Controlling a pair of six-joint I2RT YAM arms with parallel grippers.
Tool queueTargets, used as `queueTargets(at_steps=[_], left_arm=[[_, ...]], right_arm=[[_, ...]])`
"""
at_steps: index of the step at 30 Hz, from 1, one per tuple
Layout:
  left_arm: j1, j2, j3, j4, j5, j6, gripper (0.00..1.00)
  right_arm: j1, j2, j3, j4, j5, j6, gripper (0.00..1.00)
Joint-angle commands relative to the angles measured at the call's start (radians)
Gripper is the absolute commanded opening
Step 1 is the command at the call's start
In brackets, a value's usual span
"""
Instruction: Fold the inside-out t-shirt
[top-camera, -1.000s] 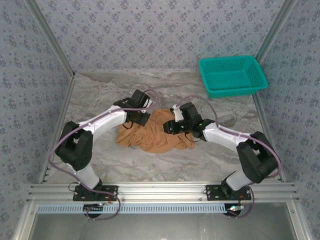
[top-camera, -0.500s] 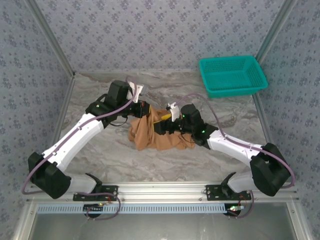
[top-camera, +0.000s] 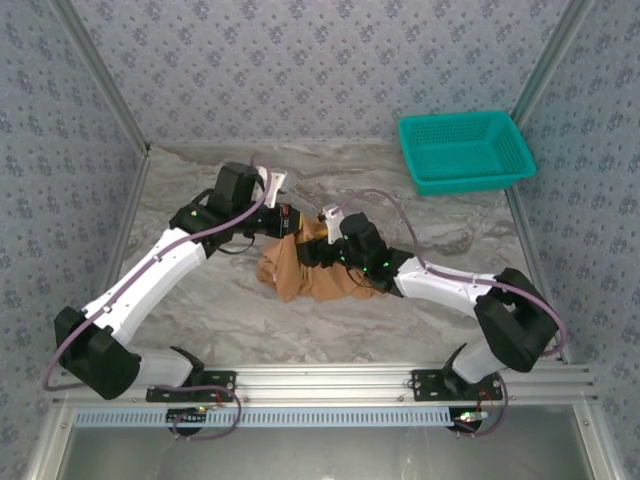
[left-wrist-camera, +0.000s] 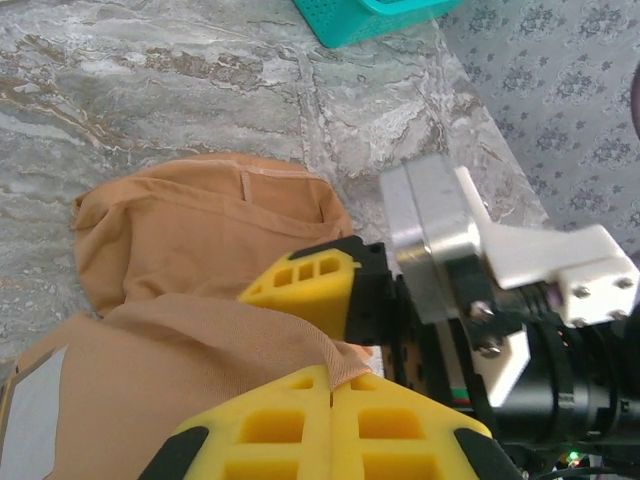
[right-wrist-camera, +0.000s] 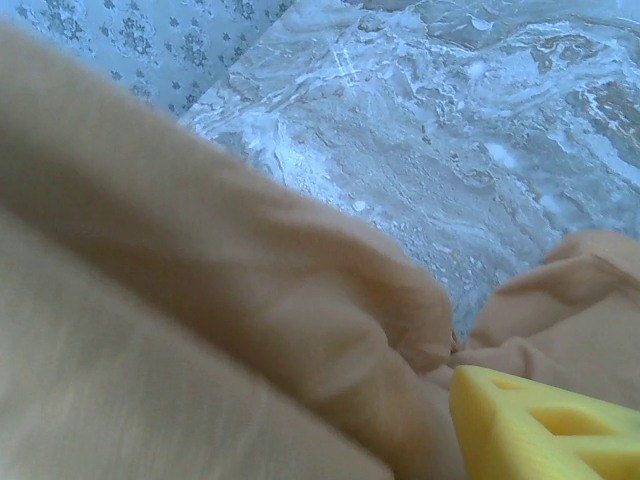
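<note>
Since the grey marbled desk (top-camera: 200, 300) carries the orange-tan, soft-fabric, inside-out t-shirt (top-camera: 300, 278) as a bunched heap at its centre, nothing is folded yet; the step in hand looks like lifting and spreading it. The left claw (left-wrist-camera: 330, 385), at the heap's 12 o'clock edge, is clenched on a pinch of fabric. The right claw (top-camera: 308, 250) sits against the cloth at 2 o'clock; it is open, but I cannot tell whether it is closing. Next it needs a second firm hold, then a pull apart.

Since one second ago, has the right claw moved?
Yes. The right claw has shifted left over the t-shirt, farther from the teal basket.
</note>
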Motion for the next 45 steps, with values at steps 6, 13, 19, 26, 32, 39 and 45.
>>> queueTargets(at_steps=[6, 13, 19, 26, 32, 39, 45], left_arm=[[0.027, -0.08, -0.048, -0.031, -0.275, 0.02, 0.0], [0.043, -0.022, -0.076, 0.017, -0.494, 0.059, 0.08], [0.01, -0.099, -0.145, 0.049, -0.421, 0.014, 0.55], [-0.067, -0.317, -0.345, 0.163, -0.312, -0.12, 0.68], [-0.144, -0.231, -0.31, 0.217, -0.206, -0.076, 0.5], [-0.147, -0.081, -0.208, 0.202, -0.26, -0.016, 0.45], [-0.144, -0.013, -0.169, 0.187, -0.293, 0.03, 0.42]], right_arm=[[-0.063, -0.077, -0.007, 0.038, -0.138, 0.024, 0.1], [-0.108, -0.222, -0.073, -0.005, -0.356, 0.069, 0.0], [-0.155, -0.226, -0.116, 0.1, -0.326, 0.224, 0.0], [-0.181, -0.179, -0.13, 0.192, -0.352, 0.317, 0.0], [-0.183, -0.171, -0.124, 0.196, -0.359, 0.331, 0.0], [-0.184, -0.181, -0.13, 0.191, -0.362, 0.33, 0.0], [-0.185, -0.188, -0.136, 0.19, -0.367, 0.321, 0.0]])
